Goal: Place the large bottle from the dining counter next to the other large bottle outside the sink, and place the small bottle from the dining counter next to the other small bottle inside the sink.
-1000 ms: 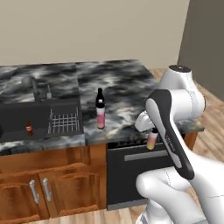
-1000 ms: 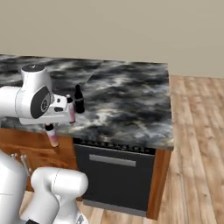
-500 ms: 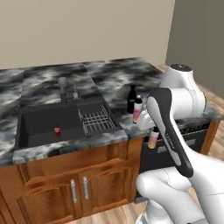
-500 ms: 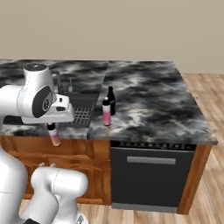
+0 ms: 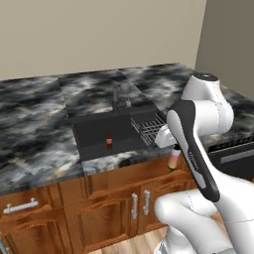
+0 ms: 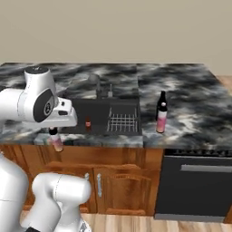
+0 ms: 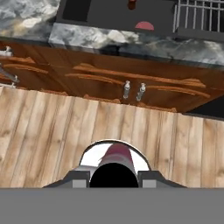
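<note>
Over the last second the base has driven sideways along the black-and-grey marbled counter: the whole view has slid, so the dark recessed sink [image 6: 108,115] now sits almost straight ahead instead of off to one side. The bottles on the counter have not moved; only the cameras have.

The two-finger gripper [image 6: 54,132] stays clamped on the dark cap of the short pale pink bottle with an orange base [image 6: 56,142], which hangs just below the counter edge, in front of the reddish-brown cabinet doors [image 5: 114,208]. That puts it close to its goal, the short solid-red bottle [image 6: 88,123] standing inside the sink.

The large-bottle half looks done: the tall pink white-capped bottle [image 6: 161,119] stands just beside the tall all-black bottle [image 6: 161,102], outside the sink by the wire rack [image 6: 122,122].

From the left base, the arm hides that pair. In the hand view the fingertips sit beside the cap, one on each side.
</note>
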